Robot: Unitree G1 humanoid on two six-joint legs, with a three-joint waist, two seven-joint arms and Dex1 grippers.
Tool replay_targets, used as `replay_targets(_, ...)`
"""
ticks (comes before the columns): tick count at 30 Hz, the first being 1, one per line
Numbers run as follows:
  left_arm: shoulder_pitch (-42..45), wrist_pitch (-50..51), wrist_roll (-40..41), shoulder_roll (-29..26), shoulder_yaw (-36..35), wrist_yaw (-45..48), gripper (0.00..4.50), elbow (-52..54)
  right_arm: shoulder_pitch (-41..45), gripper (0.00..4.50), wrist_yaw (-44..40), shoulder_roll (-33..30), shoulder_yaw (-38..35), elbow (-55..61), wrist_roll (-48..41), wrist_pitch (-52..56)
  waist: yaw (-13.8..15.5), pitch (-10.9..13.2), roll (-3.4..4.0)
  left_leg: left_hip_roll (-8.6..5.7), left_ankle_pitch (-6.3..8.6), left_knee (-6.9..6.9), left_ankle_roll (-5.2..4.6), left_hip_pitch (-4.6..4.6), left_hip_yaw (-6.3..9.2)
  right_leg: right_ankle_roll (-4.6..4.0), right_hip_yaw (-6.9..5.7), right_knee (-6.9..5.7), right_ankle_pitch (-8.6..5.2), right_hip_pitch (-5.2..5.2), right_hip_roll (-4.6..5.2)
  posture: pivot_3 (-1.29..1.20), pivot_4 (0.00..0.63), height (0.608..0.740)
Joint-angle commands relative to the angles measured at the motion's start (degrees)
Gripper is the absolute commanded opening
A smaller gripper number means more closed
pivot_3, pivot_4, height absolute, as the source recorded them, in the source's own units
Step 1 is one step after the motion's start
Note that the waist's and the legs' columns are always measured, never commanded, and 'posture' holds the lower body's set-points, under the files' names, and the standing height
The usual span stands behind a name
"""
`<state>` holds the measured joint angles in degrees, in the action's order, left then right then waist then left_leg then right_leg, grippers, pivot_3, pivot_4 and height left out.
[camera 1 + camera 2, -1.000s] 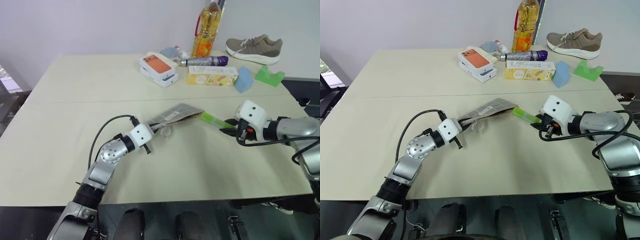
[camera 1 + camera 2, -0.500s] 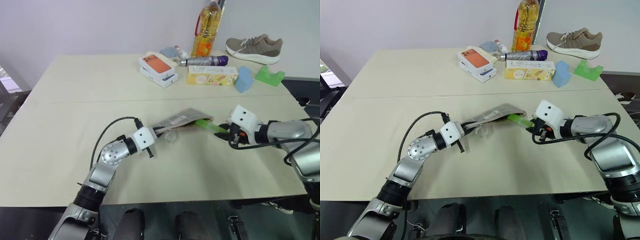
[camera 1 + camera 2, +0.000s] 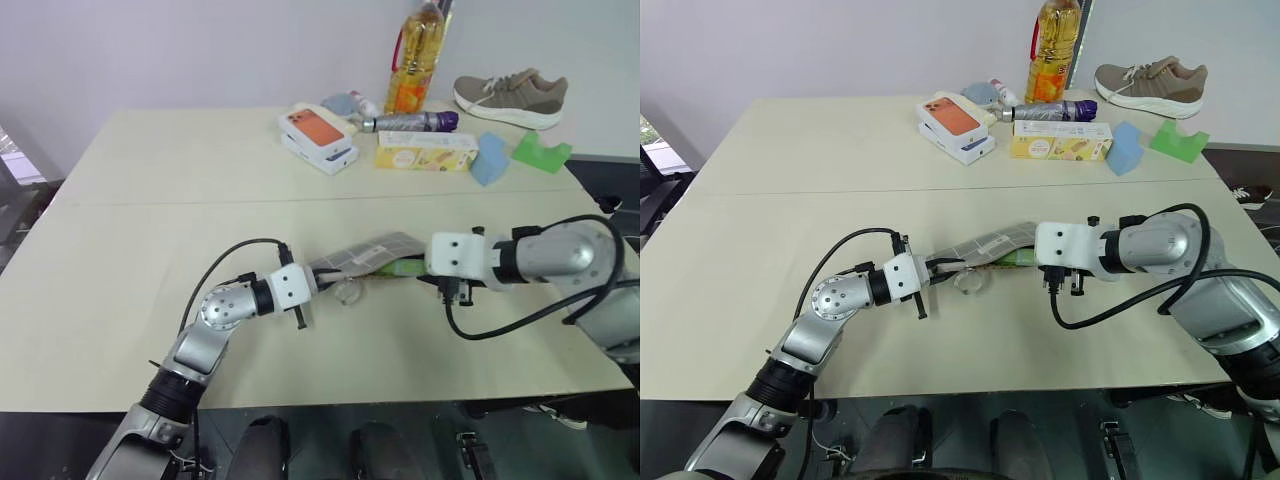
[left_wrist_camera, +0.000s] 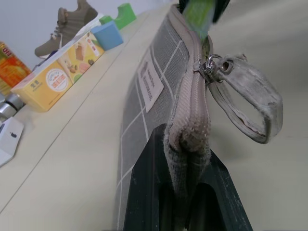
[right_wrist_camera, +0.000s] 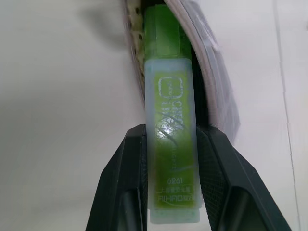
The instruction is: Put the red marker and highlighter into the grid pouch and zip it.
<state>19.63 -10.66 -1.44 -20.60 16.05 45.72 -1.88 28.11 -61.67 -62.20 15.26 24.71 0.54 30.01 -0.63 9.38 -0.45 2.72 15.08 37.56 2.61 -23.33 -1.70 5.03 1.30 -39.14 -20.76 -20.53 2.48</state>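
Beige table (image 3: 150, 200), highlighter (image 5: 171, 144) now entering grid pouch (image 4: 159, 91)

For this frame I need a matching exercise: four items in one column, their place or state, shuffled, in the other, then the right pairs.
Items:
1. lime-green highlighter
2. grey grid-lined fabric pouch
3. tan lace-up sneaker
4. tall bottle of yellow oil

States:
A. standing upright at the table's far edge
B. one end pinched in the left gripper, zipper open at the other end
C. held in the right gripper, front end inside the pouch mouth
D. lying at the far right corner, behind the green block

Pairs: 1-C, 2-B, 3-D, 4-A
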Motion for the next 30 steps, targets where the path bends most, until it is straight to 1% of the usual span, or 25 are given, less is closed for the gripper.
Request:
replay_targets(1, 1.1, -0.7, 1.3, 0.2, 0.0, 0.4, 0.0, 1.9, 1.0, 1.93, -0.6, 0.5, -0.8, 0.9, 0.9, -1.3, 0.0, 0.0, 0.0, 0.0, 0.0, 0.0, 0.0, -0.01, 0.0, 0.0, 0.0, 0.01, 0.0, 0.0, 0.0, 0.0, 0.15, 0.74)
replay_targets(4, 1.2, 0.0, 1.9, 0.2, -0.4, 0.4, 0.0, 2.2, 1.5, 3.33, 0.2, 1.5, -2.1, 0.8, 0.9, -1.4, -0.1, 0.0, 0.0, 0.01, 0.0, 0.0, 0.0, 0.0, 0.0, 0.0, -0.01, 0.0, 0.0, 0.0, 0.0, 0.0, 0.15, 0.74)
replay_targets(6, 1.3, 0.9, 3.0, 0.7, -1.1, -0.1, 0.0, 2.4, 1.7, 4.42, 0.8, 2.0, -3.8, 0.8, 0.2, -0.8, -0.1, 0.0, 0.0, 0.02, 0.0, 0.0, 0.0, 0.0, 0.0, 0.0, 0.0, 0.0, 0.0, 0.0, 0.0, 0.0, 0.15, 0.74)
replay_targets(12, 3.0, 6.8, 7.3, 4.4, -4.4, -3.5, 0.0, 1.9, 2.3, 4.47, 0.5, 3.6, -13.9, 1.6, -8.7, 6.8, 0.0, 0.0, -0.01, 0.01, 0.0, 0.04, 0.0, -0.01, 0.02, 0.0, -0.02, -0.01, 0.0, 0.01, 0.01, 0.0, 0.15, 0.74)
replay_targets(15, 4.7, 10.8, 8.7, 7.6, -6.0, -6.8, 0.0, 0.7, 3.4, 4.47, 1.7, 6.9, -21.4, 2.9, -17.5, 16.4, 0.0, 0.0, -0.05, 0.02, 0.01, 0.09, -0.01, -0.02, 0.03, 0.0, -0.03, -0.02, 0.0, 0.04, 0.01, 0.0, 0.15, 0.74)
replay_targets(17, 5.9, 12.0, 9.0, 9.7, -6.8, -9.2, 0.0, -0.5, 1.7, 4.47, 2.7, 10.3, -24.1, 6.6, -24.1, 23.0, 0.1, 0.0, -0.07, 0.02, 0.01, 0.13, -0.02, -0.03, 0.06, 0.0, -0.05, -0.03, 0.0, 0.07, 0.0, 0.0, 0.15, 0.74)
replay_targets(18, 6.2, 12.3, 8.9, 10.3, -7.0, -9.8, 0.0, -0.8, 1.1, 4.47, 3.3, 11.3, -24.6, 8.1, -26.1, 25.0, 0.1, 0.0, -0.07, 0.02, 0.01, 0.17, -0.02, -0.03, 0.09, 0.0, -0.07, -0.03, 0.0, 0.1, 0.0, 0.0, 0.15, 0.74)
replay_targets(20, 7.0, 12.2, 7.9, 11.4, -6.8, -11.2, 0.0, -1.8, 0.0, 4.47, 7.1, 15.6, -24.3, 10.6, -29.8, 30.5, -0.1, 0.0, -0.07, 0.03, 0.01, 0.18, -0.02, -0.05, 0.11, 0.0, -0.08, -0.02, 0.0, 0.1, -0.02, 0.0, 0.15, 0.74)
replay_targets(22, 7.7, 11.8, 6.9, 12.1, -6.6, -12.4, 0.0, -2.9, -0.7, 4.47, 11.3, 19.0, -22.8, 11.9, -30.6, 33.4, -0.2, 0.0, -0.07, 0.06, 0.01, 0.23, -0.02, -0.05, 0.1, 0.0, -0.05, -0.03, 0.0, 0.09, -0.02, 0.0, 0.15, 0.74)
replay_targets(23, 8.1, 11.6, 6.4, 12.6, -6.5, -13.2, 0.0, -3.4, -0.7, 4.47, 14.3, 21.5, -21.7, 11.7, -30.2, 34.4, -0.1, 0.0, -0.07, 0.05, 0.01, 0.23, -0.02, -0.05, 0.1, 0.0, -0.05, -0.05, 0.0, 0.09, -0.03, 0.0, 0.15, 0.74)
replay_targets(25, 8.8, 11.1, 5.5, 13.5, -5.9, -14.6, 0.0, -4.4, 0.2, 4.47, 22.4, 28.9, -19.2, 9.0, -28.0, 36.4, -0.2, 0.1, -0.1, 0.04, 0.01, 0.27, -0.02, -0.06, 0.1, 0.01, -0.06, -0.09, 0.0, 0.07, -0.04, 0.0, 0.15, 0.74)
replay_targets(27, 9.0, 10.7, 4.9, 14.0, -5.4, -15.3, 0.0, -4.8, 1.2, 4.47, 27.7, 34.3, -17.9, 7.4, -26.9, 37.7, -0.2, 0.1, -0.09, 0.04, 0.01, 0.3, -0.02, -0.05, 0.11, 0.03, -0.05, -0.15, 0.03, 0.07, -0.05, 0.0, 0.15, 0.74)
replay_targets(30, 9.0, 10.1, 3.8, 14.1, -5.1, -16.0, 0.0, -5.0, 2.1, 4.47, 31.5, 38.5, -16.8, 7.1, -27.4, 38.8, 0.0, 0.1, -0.12, -0.01, 0.02, 0.3, -0.03, -0.14, 0.1, 0.04, -0.05, -0.15, 0.04, -0.01, -0.03, 0.0, 0.15, 0.74)
